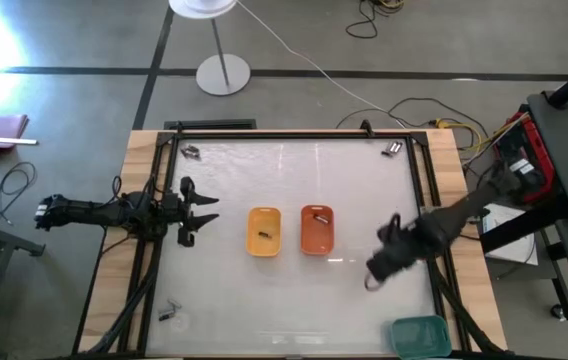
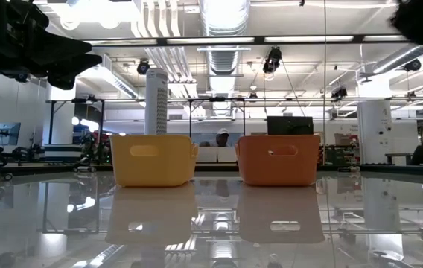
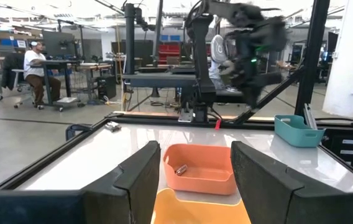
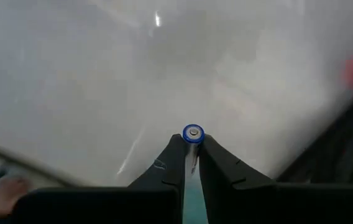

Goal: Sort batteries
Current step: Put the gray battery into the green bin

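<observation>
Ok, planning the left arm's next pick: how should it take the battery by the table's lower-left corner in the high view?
Probably grip the battery across its middle, straight down from above: it lies flat on the table, so only its long sides are free. The left hand, open now, would straddle it.

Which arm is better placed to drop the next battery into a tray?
Right. The right end effector is already shut on a battery, above the table right of the orange tray. The left end effector is open and empty, left of the yellow tray.
</observation>
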